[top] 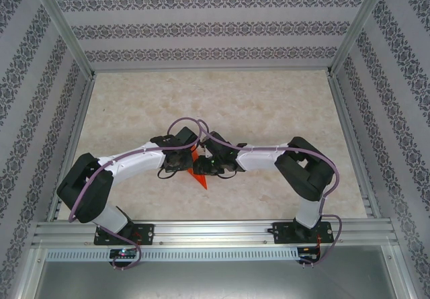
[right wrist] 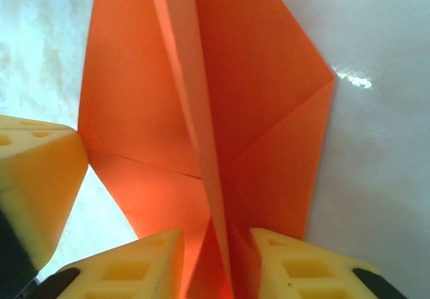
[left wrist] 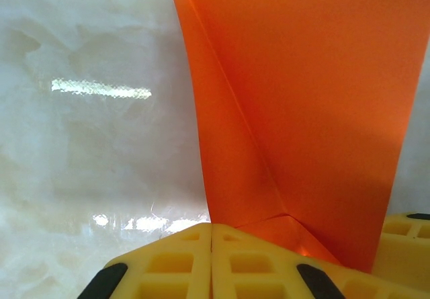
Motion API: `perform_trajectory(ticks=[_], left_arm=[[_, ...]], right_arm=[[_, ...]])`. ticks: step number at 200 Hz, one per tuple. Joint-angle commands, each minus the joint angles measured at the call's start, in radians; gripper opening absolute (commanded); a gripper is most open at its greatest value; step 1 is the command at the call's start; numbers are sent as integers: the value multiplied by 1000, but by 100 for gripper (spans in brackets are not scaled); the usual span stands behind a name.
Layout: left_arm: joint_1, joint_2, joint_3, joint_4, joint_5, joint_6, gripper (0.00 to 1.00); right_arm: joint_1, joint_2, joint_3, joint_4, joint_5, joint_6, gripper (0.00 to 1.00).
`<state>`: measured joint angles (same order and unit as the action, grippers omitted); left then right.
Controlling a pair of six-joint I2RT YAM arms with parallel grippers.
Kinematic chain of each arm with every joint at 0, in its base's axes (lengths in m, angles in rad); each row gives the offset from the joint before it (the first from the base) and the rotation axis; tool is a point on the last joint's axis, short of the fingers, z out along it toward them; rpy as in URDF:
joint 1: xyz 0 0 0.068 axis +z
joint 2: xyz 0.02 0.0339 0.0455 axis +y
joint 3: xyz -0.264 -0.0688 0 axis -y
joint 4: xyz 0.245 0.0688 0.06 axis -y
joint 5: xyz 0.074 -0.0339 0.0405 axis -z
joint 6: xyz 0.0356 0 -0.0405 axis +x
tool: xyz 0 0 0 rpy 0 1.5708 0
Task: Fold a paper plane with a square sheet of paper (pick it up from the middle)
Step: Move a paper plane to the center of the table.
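The pale marbled table (top: 269, 111) spreads out beyond both claws, glossy with light streaks. Over its middle the left arm (top: 127, 164) and right arm (top: 269, 156) reach inward until their wrists nearly meet, with the orange paper plane (top: 200, 176) between them, its pointed end sticking out toward the arm bases. The left claw (left wrist: 211, 235) has its yellow fingers pressed flat together with no gap. The plane rises straight ahead of them and leans to their right, and its left fold runs down to the seam where the two fingertips meet, so the claw appears to pinch the paper at that edge. A small triangular flap lies just past the fingertips, and one finger (left wrist: 405, 235) of the other claw sits at the plane's lower right corner. The right claw (right wrist: 216, 248) stands partly open, one fingertip on each side of the plane's raised centre crease. The crease drops into the gap between them, and neither pad is clearly pressing it. Ahead of this claw the plane fans out into two wings with diagonal creases. The wing on the claw's left touches the tip of the left claw's finger (right wrist: 37, 178), while the one on its right ends in a sharp corner above bare table.
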<state>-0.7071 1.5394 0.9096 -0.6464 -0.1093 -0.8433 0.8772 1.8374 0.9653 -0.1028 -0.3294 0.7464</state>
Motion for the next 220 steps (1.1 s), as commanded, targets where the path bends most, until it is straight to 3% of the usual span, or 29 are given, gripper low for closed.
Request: perform_trajectory(ticks=[1, 29, 68, 107, 142, 220], left_arm=[[9, -25, -8, 31, 8, 17, 9], [9, -29, -8, 30, 7, 17, 9], [9, -60, -12, 27, 5, 13, 14], [9, -166, -14, 42, -2, 2, 26], [10, -277, -19, 24, -77, 0, 33], [12, -335, -70, 10, -108, -15, 34]], right_arm=[[18, 34, 39, -43, 24, -40, 26], [27, 42, 60, -76, 46, -51, 24], [34, 0, 80, -137, 104, -68, 13], [32, -89, 111, -295, 266, -87, 5], [-14, -146, 151, -494, 482, -64, 6], [-83, 15, 232, -525, 455, -72, 11]])
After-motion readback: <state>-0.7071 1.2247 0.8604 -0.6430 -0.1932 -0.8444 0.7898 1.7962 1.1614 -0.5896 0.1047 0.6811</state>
